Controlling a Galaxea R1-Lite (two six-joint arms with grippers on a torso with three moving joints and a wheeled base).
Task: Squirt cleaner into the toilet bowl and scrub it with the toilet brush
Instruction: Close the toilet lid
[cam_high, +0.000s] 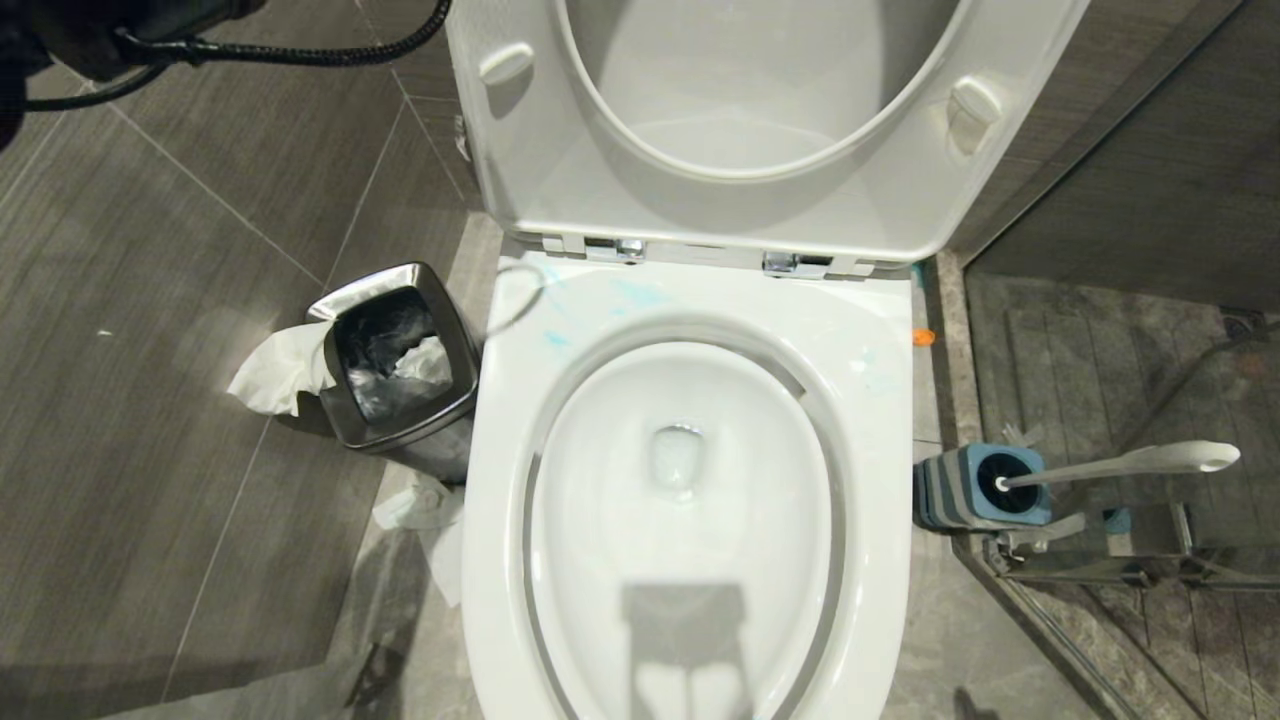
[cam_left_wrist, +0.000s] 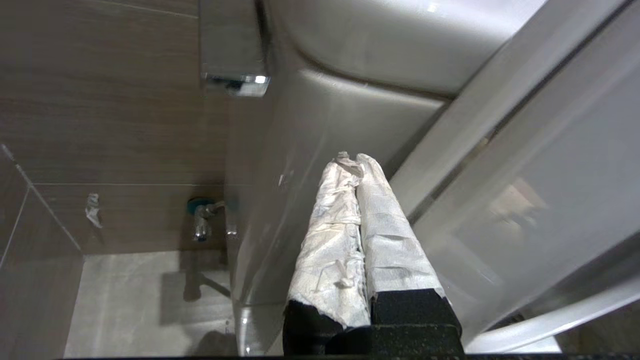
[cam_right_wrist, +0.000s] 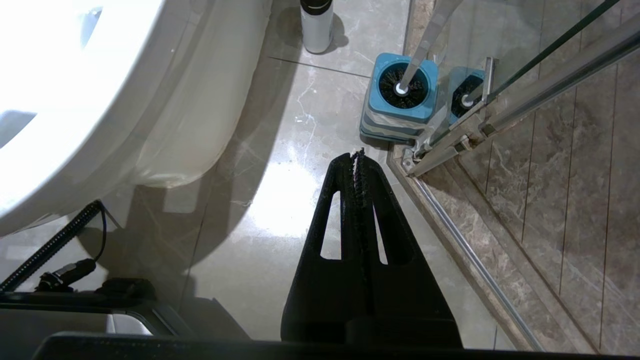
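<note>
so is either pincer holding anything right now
No. Both are shut on nothing: the left pincer beside the toilet tank, the right pincer above the floor near the toilet brush.

**Both grippers pressed shut**

The left arm (cam_high: 60, 40) is up at the far left corner of the head view, dark, cable trailing. The left gripper (cam_left_wrist: 356, 162) has its white-wrapped fingers (cam_left_wrist: 330, 240) pressed together. The right gripper (cam_right_wrist: 359, 155) points down, its black fingers (cam_right_wrist: 395, 235) closed tight, tips meeting.
</note>
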